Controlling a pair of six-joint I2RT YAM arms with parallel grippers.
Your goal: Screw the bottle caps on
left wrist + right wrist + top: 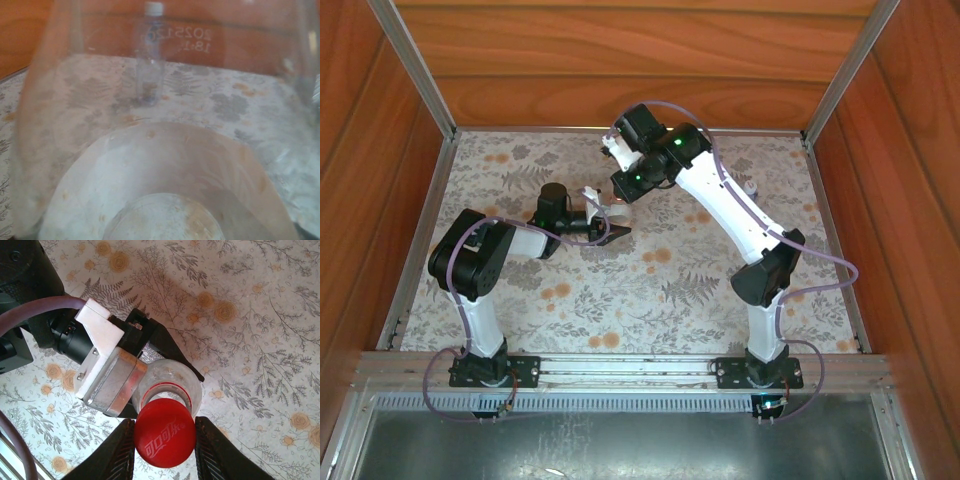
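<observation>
The right end effector (164, 424) is squeezing the red cap (164, 434) atop the clear bottle (167, 377), which the left end effector (612, 226) is gripping.

Red cap (164, 439) atop clear bottle (172, 372), white-capped bottle (150, 60) upright

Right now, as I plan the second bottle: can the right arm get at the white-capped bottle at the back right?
Likely yes, though not at once. The white-capped bottle stands on bare table beside that arm, nothing between, but the right gripper is shut on the red cap.
</observation>
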